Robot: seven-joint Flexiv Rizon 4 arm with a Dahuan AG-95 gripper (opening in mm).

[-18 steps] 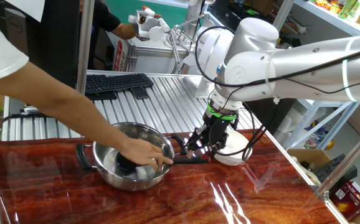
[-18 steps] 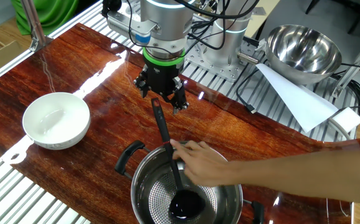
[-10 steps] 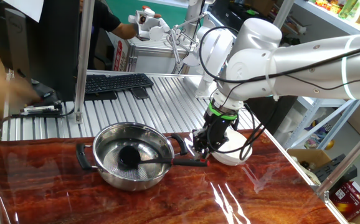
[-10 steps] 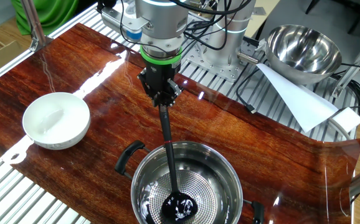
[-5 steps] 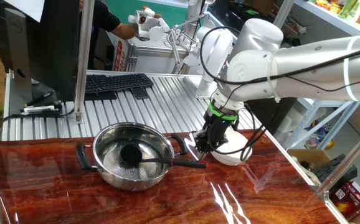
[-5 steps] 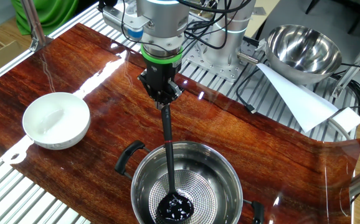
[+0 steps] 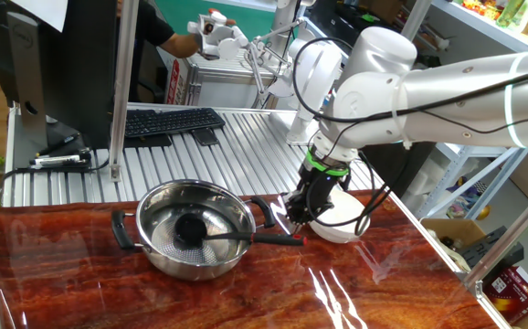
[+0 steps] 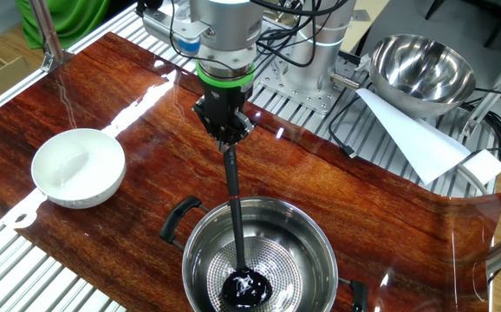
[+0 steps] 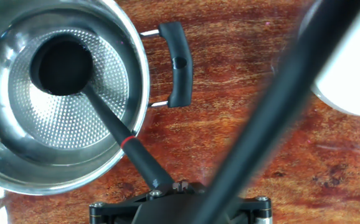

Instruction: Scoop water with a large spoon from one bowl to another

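The black ladle (image 8: 236, 217) has its cup (image 9: 60, 65) down in the water of the steel pot (image 7: 191, 259), and its handle slants out over the pot's rim. My gripper (image 8: 228, 139) is shut on the end of the handle (image 9: 144, 165), just outside the pot next to its black side handle (image 9: 175, 64). In one fixed view the gripper (image 7: 298, 219) sits between the pot and the white bowl (image 7: 342, 219). The white bowl (image 8: 78, 167) stands apart from the pot; only its edge (image 9: 348, 74) shows in the hand view.
A second steel bowl (image 8: 422, 69) and a white paper sheet (image 8: 415, 139) lie off the wooden top on the metal rollers. A keyboard (image 7: 173, 122) lies behind the table. A black cable (image 9: 279, 93) crosses the hand view, blurred.
A person's hand that held the ladle in the pot has withdrawn. My gripper closed on the handle end. Since half a second ago the ladle cup has shifted slightly in the pot.
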